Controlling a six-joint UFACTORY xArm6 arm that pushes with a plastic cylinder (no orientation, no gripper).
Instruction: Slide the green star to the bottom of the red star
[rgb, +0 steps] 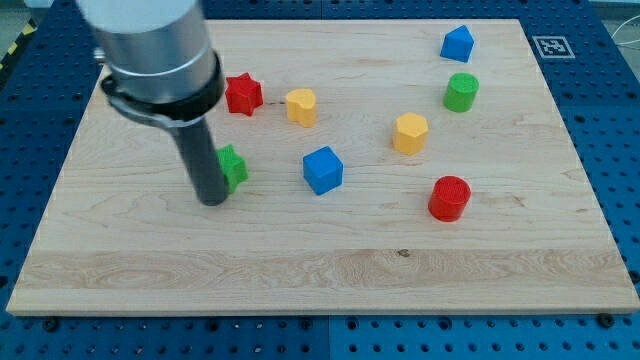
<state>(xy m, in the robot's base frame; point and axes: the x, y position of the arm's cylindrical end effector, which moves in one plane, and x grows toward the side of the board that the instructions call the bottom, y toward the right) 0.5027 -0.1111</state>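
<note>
The green star (233, 166) lies on the wooden board at the view's left, partly hidden by my rod. The red star (243, 94) lies above it, toward the view's top, a short gap away. My tip (213, 199) rests on the board against the green star's lower left side. The arm's grey body covers the view's upper left.
On the board (320, 270) lie a yellow block (301, 106), a blue cube (323, 169), a yellow hexagonal block (410, 133), a red cylinder (449, 198), a green cylinder (461, 92) and a blue block (457, 44). A marker tag (552, 46) sits at the top right corner.
</note>
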